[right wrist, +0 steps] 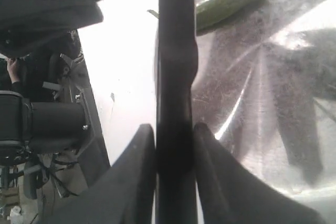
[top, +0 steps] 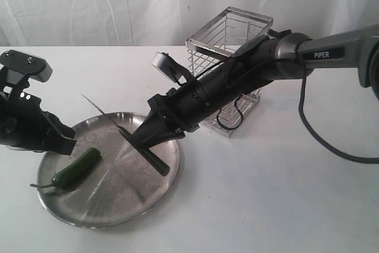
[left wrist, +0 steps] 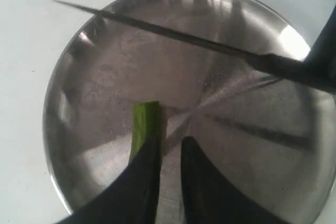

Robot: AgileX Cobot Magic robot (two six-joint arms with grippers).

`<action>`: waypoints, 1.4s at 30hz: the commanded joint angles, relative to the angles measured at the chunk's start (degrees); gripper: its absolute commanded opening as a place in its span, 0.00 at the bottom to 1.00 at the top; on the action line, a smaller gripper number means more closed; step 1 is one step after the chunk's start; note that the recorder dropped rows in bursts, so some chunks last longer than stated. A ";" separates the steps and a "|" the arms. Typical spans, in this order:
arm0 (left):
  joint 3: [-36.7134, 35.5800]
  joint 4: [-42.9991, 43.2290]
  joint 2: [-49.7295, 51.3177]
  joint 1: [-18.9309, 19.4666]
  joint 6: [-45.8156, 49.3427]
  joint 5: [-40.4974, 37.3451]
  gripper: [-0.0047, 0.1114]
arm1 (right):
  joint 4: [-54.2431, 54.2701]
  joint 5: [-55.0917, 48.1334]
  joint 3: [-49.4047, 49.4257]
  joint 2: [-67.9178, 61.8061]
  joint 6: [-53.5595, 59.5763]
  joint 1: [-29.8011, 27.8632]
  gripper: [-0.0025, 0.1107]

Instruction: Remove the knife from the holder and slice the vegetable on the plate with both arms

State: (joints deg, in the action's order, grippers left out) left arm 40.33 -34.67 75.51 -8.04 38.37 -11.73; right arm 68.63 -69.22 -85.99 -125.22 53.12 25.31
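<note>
The knife [top: 105, 115] is out of the holder [top: 201, 60] and hangs over the plate [top: 124, 191]. It has a black handle and a thin grey blade. It is tilted, with its pointy tip up high past the far edge of the plate and the end of its handle down low, close to the right rim of the plate. The right claw [top: 144, 142] is closed tight on the handle, one finger on each side. The knife is not touching the pepper [top: 78, 168].

The little green pepper lies on the left part of the plate, and its thin stem pokes out over the rim. The left claw [left wrist: 170, 145] sits just above the pepper. Its two fingers have a small gap between them, and only shiny plate shows in that gap. The pepper peeks out from behind one finger. That finger does not touch it.

The wire holder stands behind the plate, on the white table [top: 266, 194]. The big grey arm [top: 323, 51] reaches across in front of it.
</note>
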 commanded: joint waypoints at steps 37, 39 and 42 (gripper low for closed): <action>0.47 -32.59 8.49 -0.02 -11.44 -8.21 0.53 | -14.28 11.92 3.23 9.59 3.45 5.04 0.02; 0.47 -33.02 8.53 -0.02 -11.44 -7.08 0.53 | -14.43 11.79 3.23 9.69 3.45 5.04 0.02; 0.47 -36.14 8.53 -0.02 -11.18 -6.26 0.53 | -14.40 11.70 3.23 9.69 3.45 5.16 0.02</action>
State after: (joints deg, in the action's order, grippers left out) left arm 40.67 -67.50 84.13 -8.04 26.79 -18.11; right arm 54.20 -57.60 -82.81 -116.34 55.90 30.22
